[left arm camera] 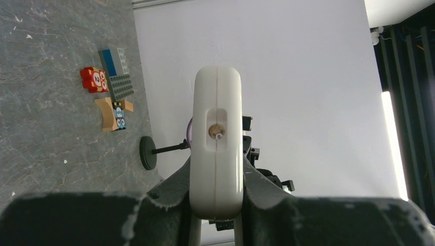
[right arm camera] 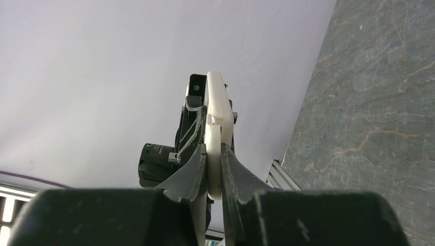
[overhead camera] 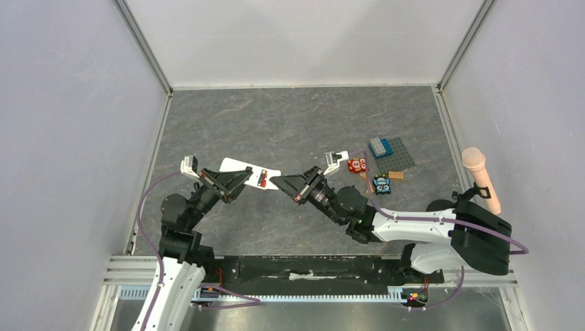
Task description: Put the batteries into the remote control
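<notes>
The remote control [overhead camera: 241, 167] hangs above the table between the arms, white back up, its battery bay open. My left gripper [overhead camera: 243, 178] is shut on it. The left wrist view shows it end-on [left arm camera: 216, 107], a small bulb in that end, pinched between the fingers of the left gripper [left arm camera: 216, 165]. My right gripper [overhead camera: 277, 181] meets its other end. In the right wrist view the right gripper [right arm camera: 214, 149] is shut on a thin white cover piece [right arm camera: 213, 169] lying against the remote [right arm camera: 219, 100]. The batteries show side by side in the open bay, one dark, one red.
Toy bricks lie at the right: a red block [overhead camera: 357, 165], a blue brick [overhead camera: 379, 146] on a grey plate [overhead camera: 403, 155], a blue block [overhead camera: 381, 183] and a tan piece [overhead camera: 396, 175]. A pink microphone [overhead camera: 479, 176] stands on its round base [left arm camera: 147, 152] at the far right.
</notes>
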